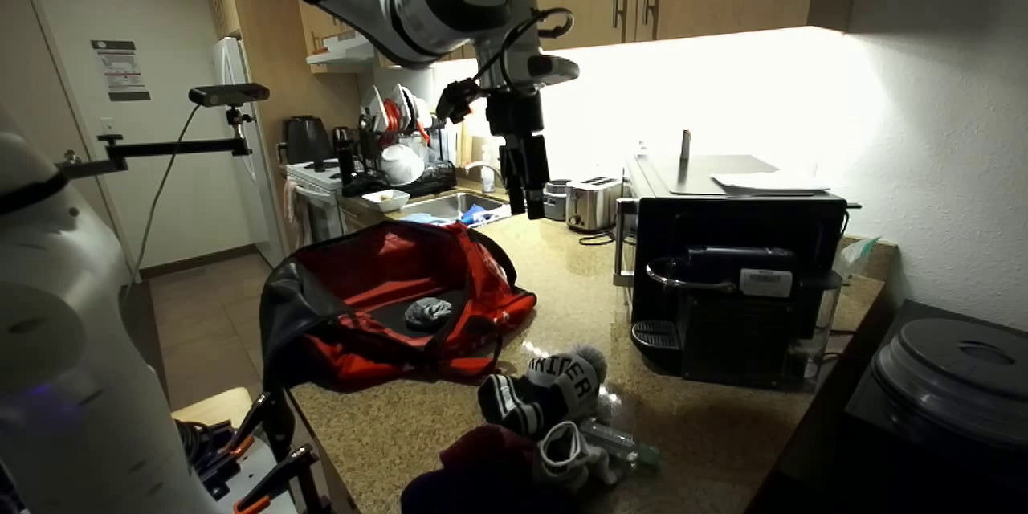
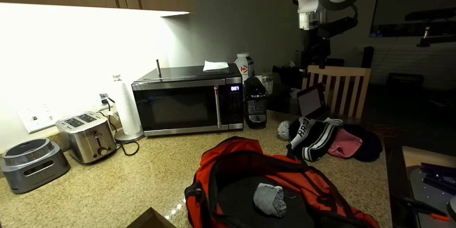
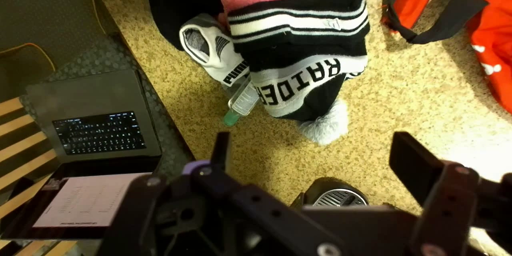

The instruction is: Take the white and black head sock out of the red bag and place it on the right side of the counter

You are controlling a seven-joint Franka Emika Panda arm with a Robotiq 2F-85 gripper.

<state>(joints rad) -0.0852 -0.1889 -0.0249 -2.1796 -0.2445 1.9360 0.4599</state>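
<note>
Clearly, the hat (image 3: 296, 54) lies just beside the bag (image 3: 486, 44) on the tabletop (image 3: 380, 128), its long axis running cuff (image 3: 300, 26) to pompom (image 3: 326, 125), pompom toward the coffee maker (image 2: 255, 108); the jaws hang spread.

Red bag (image 3: 491, 24) partly outside wrist view

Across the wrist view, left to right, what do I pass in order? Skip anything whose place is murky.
Laptop → dark fabric item → black-and-white pom-pom beanie → red bag.
</note>
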